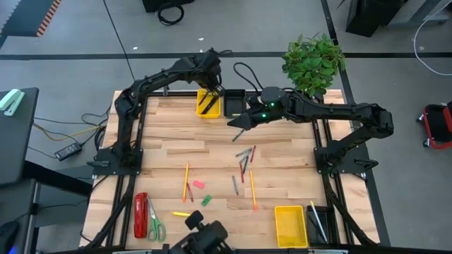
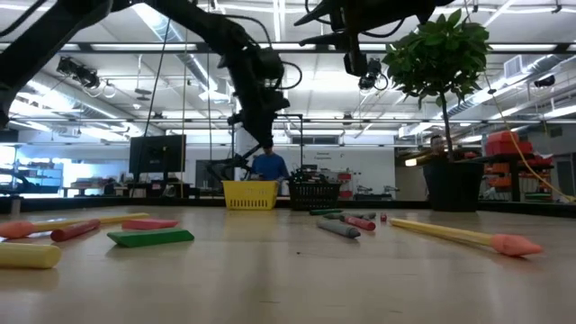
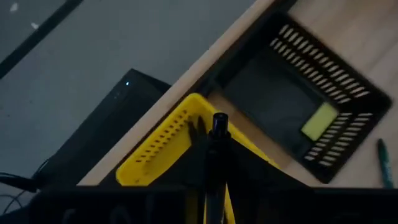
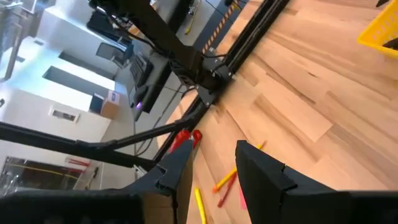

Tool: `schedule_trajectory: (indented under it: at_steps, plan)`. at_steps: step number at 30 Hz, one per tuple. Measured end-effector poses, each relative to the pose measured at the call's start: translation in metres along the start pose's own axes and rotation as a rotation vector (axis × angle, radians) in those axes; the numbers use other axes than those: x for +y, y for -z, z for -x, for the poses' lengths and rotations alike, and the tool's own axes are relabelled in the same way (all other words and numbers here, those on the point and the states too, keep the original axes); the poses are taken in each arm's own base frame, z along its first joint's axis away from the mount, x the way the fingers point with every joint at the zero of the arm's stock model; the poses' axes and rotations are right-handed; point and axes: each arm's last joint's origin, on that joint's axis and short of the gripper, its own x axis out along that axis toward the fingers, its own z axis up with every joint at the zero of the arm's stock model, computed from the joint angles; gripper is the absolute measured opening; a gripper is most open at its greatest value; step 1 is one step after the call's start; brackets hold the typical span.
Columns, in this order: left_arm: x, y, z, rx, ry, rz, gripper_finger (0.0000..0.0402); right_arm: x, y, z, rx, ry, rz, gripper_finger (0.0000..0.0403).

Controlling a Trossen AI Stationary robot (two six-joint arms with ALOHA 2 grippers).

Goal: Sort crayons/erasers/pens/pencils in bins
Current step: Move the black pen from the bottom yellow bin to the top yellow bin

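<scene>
My left gripper (image 1: 212, 90) hangs over the far yellow bin (image 1: 206, 103) and is shut on a black pen (image 3: 218, 134). Beside that bin stands a black bin (image 3: 292, 93) with a yellow-green eraser (image 3: 320, 121) in it. My right gripper (image 4: 214, 171) hovers open, holding nothing, above the table near the black bin (image 1: 234, 103). Crayons and pens (image 1: 244, 156) lie mid-table. Two orange pencils (image 1: 186, 180), pink and green erasers (image 1: 206, 200) and a yellow (image 1: 181, 213) crayon lie nearer the front. My left gripper pinches the black pen between its two fingers, and the pen's free end (image 3: 219, 122) sticks out past the fingertips. The fingers slant down from above and the pen lies along them, over the yellow bin's inside (image 3: 163, 144). The grip point is hidden in shadow.
A red stapler (image 1: 140, 214) and green-handled scissors (image 1: 155, 224) lie at the near left. A yellow bin (image 1: 289, 226) and a black bin (image 1: 318, 224) with pencils stand at the near right. A potted plant (image 1: 314, 62) stands at the far right corner.
</scene>
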Motion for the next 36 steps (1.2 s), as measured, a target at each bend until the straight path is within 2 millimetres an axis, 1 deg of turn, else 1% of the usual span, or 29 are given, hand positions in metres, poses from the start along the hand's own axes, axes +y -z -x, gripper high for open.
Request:
schedule_trajectory:
  at_steps: [2, 6, 11, 14, 17, 19, 21, 24, 27, 32, 34, 36]
  plan:
    - [0.005, 0.0, -0.006, 0.006, 0.012, -0.014, 0.005, 0.0, 0.0, 0.0, -0.001, 0.0, -0.001, 0.0127]
    - [0.005, 0.002, -0.018, 0.027, 0.024, -0.023, 0.0045, 0.0, 0.0, 0.0, -0.001, -0.001, -0.011, 0.0127]
    - [0.004, 0.0, -0.028, 0.009, 0.026, -0.014, 0.0057, 0.0, 0.0, 0.0, -0.002, 0.0, -0.02, 0.0127]
    - [0.004, 0.0, -0.03, 0.016, 0.025, -0.025, 0.0053, 0.0, 0.0, 0.0, -0.002, -0.001, -0.038, 0.0127]
    - [0.009, 0.0, -0.029, 0.012, 0.021, -0.028, 0.0046, 0.0, 0.0, 0.0, -0.003, -0.001, -0.047, 0.0127]
    - [0.012, 0.001, -0.03, 0.023, 0.018, 0.0, 0.0047, 0.0, 0.0, 0.0, -0.003, -0.002, -0.046, 0.0127]
    - [0.015, 0.004, -0.033, 0.034, 0.012, 0.028, 0.0056, 0.0, 0.0, 0.0, -0.003, -0.002, -0.045, 0.0127]
    - [0.015, 0.017, -0.043, 0.095, 0.01, 0.06, 0.0068, 0.0, 0.0, 0.0, -0.003, -0.002, -0.045, 0.0127]
    - [0.013, 0.024, -0.049, 0.126, 0.054, 0.084, 0.0066, 0.0, 0.0, 0.0, -0.003, -0.002, -0.045, 0.0127]
    - [0.009, 0.026, -0.05, 0.131, 0.091, 0.076, 0.0055, 0.0, 0.0, 0.0, -0.003, -0.002, -0.045, 0.0127]
    - [0.009, 0.026, -0.049, 0.13, 0.091, 0.077, 0.0061, 0.0, 0.0, 0.0, -0.003, -0.002, -0.045, 0.0127]
    - [0.009, 0.026, -0.049, 0.14, 0.089, 0.086, 0.0075, 0.0, 0.0, 0.0, -0.003, -0.002, -0.045, 0.0127]
